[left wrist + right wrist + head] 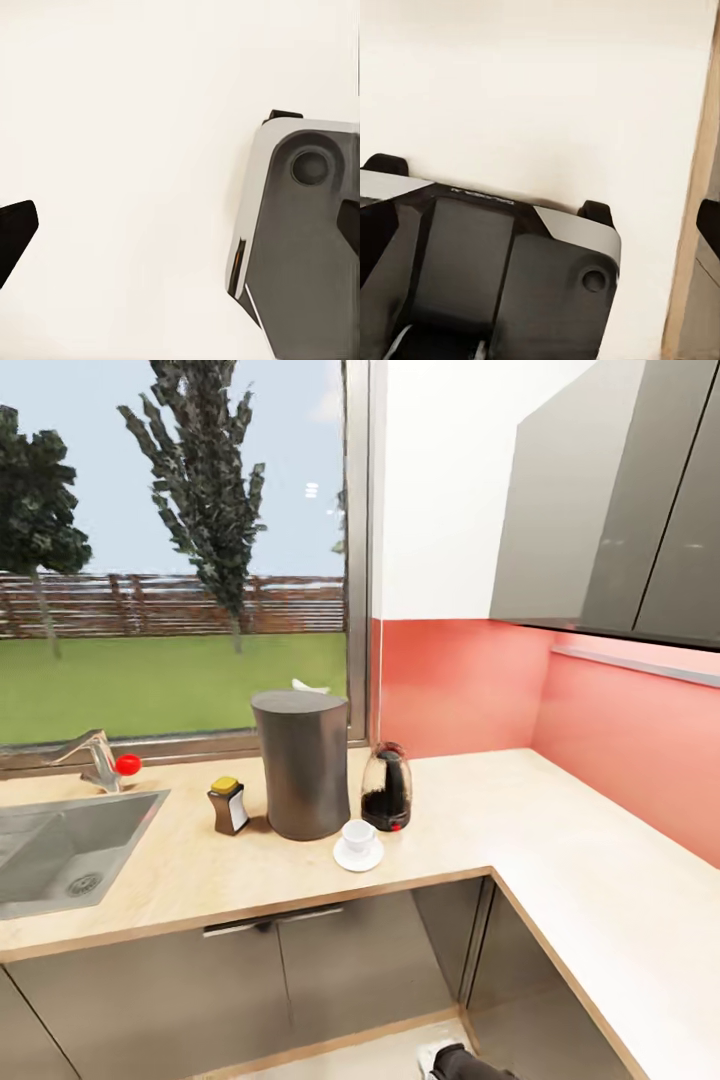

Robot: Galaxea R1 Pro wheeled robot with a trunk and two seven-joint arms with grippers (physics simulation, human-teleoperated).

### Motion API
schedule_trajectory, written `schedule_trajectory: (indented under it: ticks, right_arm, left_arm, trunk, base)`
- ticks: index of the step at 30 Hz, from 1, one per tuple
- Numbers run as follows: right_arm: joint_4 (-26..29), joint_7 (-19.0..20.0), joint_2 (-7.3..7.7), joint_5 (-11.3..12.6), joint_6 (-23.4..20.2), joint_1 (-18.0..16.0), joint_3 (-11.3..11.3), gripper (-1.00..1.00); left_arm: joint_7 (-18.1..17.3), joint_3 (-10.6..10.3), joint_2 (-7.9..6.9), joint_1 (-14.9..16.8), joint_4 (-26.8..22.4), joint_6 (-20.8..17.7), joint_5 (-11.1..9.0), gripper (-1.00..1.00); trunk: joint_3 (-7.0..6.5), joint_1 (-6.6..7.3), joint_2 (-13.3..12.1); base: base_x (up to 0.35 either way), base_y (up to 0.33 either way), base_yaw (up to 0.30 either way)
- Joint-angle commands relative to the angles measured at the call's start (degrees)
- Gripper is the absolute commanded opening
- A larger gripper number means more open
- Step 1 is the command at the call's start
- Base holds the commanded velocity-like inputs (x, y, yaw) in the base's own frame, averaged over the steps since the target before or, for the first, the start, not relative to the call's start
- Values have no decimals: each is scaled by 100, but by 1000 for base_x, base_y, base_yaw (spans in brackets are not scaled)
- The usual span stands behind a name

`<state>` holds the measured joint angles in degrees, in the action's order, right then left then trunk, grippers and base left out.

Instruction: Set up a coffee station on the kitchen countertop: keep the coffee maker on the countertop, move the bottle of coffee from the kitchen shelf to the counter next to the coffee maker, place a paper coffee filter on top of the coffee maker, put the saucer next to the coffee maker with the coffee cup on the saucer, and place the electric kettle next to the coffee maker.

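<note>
My 2 grippers hang low, well below and apart from the station things. In the left wrist view, 1 dark fingertip [15, 236] juts in at one edge and another at the opposite edge, over pale floor beside my white and grey base [296, 240]; I cannot tell whether those jaws are released or clenched. In the right wrist view a dark fingertip [709, 225] shows beside a wood-coloured edge, above my black and silver base; again I cannot tell the jaw state.

Up on the long light wood-look kitchen countertop [480, 820] stands the tall dark grey matte coffee maker [301, 764], with the whitish folded paper coffee filter [308, 686] on its top. Just beside it on the sink side sits the small brown bottle of coffee [228, 805] with a yellow lid. On the other side stands the clear glass electric kettle [387, 788] with black base. In front, the small white coffee cup [358, 836] rests on the round white saucer [357, 857]. The inset steel sink [60, 850] lies further left.
</note>
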<state>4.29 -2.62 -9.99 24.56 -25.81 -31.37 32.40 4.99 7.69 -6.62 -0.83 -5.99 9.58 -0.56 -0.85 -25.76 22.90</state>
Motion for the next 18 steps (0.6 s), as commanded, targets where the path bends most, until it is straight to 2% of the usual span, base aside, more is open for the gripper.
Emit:
schedule_trajectory:
  ticks: [1,10,12,18]
  right_arm:
    - [5,-29,-1,53,-25,45,43,100]
    - [-272,-44,-1,40,-15,310,39,100]
    - [-280,-35,-1,47,-12,541,39,100]
    - [-287,-6,-1,49,-12,814,39,100]
  left_arm:
    - [2,25,10,-5,-7,9,-6,100]
    - [2,14,71,-5,-7,9,-4,100]
    - [2,13,73,-5,-7,9,11,100]
    - [2,10,72,-16,53,0,37,100]
  trunk:
    - [-1,-2,2]
    - [-3,-2,2]
    - [-3,-2,2]
    - [-3,-2,2]
  base:
    - [0,0,277]
    - [0,0,280]
    - [0,0,281]
    - [0,0,281]
